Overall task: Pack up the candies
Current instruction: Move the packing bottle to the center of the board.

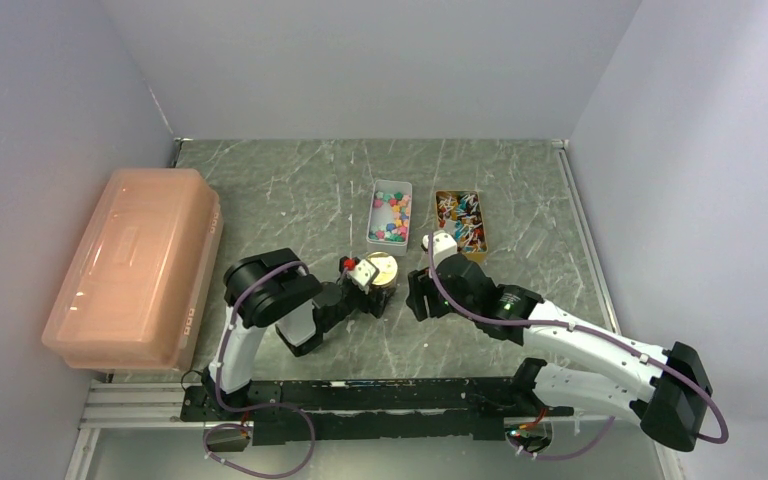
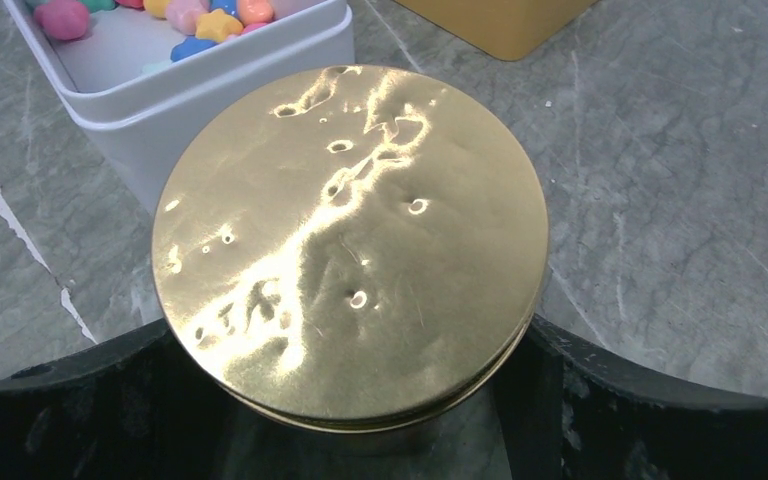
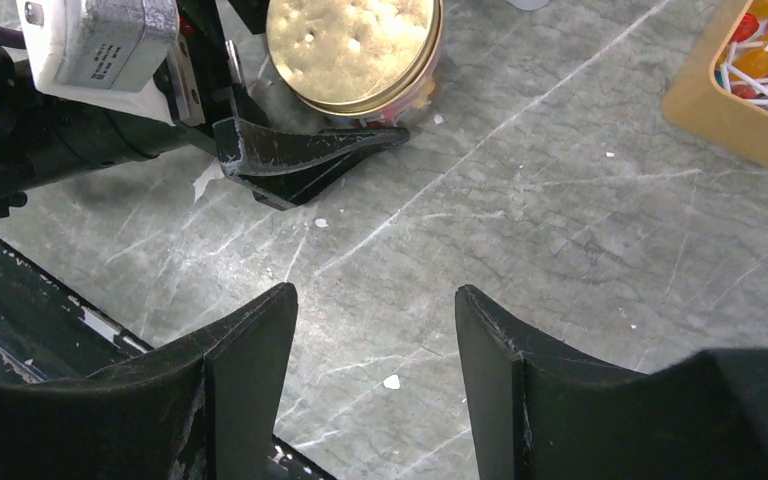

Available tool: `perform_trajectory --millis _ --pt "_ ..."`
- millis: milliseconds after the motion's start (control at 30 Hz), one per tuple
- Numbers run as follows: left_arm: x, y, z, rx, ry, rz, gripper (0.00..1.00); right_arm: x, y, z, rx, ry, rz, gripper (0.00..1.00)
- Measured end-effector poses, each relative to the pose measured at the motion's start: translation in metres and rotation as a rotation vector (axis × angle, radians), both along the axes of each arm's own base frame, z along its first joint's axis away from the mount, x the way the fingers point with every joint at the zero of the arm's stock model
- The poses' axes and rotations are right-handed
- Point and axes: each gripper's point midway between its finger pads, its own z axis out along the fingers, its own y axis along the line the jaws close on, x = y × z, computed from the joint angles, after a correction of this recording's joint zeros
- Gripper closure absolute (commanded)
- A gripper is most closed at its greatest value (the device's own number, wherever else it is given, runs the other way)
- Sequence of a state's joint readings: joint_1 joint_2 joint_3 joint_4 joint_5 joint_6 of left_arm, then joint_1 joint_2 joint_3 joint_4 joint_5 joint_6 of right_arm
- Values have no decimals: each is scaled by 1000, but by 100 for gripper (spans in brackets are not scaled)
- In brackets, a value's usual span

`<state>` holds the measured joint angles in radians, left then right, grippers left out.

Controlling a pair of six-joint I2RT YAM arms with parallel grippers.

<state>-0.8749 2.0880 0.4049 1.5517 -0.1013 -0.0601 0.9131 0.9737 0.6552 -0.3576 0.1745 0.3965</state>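
Observation:
The candies (image 1: 390, 215), small and brightly mixed in colour, lie in a white tray (image 1: 372, 232); some show at the top of the left wrist view (image 2: 200, 15). A clear jar with a gold lid (image 2: 350, 235) stands just in front of that tray (image 1: 381, 268), and candies show through its glass (image 3: 422, 95). My left gripper (image 2: 355, 335) is closed on the jar, its fingers (image 2: 660, 400) against both sides. My right gripper (image 3: 375, 295) hovers open to the jar's right (image 1: 418, 290), with only bare table between its fingers.
A brown tray of lollipops (image 1: 460, 220) sits right of the white tray. A large peach lidded bin (image 1: 135, 265) fills the left side. Walls enclose the grey marble table (image 1: 290, 190) on three sides.

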Motion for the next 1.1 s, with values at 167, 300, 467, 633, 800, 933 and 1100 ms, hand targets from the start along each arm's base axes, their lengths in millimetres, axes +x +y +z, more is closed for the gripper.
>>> perform_trajectory --millis 167,300,467,633,800,933,1100 --pt "-9 -3 -1 7 5 -54 41 -1 -3 -3 -13 9 -7 38" --pt "-22 -8 -2 11 10 -136 46 -4 -6 -5 -26 19 -7 39" --pt "-40 -19 -2 10 13 -261 53 -6 -9 4 -5 3 -3 39" --pt "-55 -30 -2 1 18 -371 53 -6 -9 5 0 -1 -4 41" --pt "-62 -34 -2 -6 20 -417 54 -2 -9 -11 -51 42 -13 43" --pt "-65 -36 0 -9 20 -440 54 7 -1 -13 -74 69 -12 50" --pt "-66 -36 0 -10 20 -446 55 21 10 -4 -60 59 -15 62"
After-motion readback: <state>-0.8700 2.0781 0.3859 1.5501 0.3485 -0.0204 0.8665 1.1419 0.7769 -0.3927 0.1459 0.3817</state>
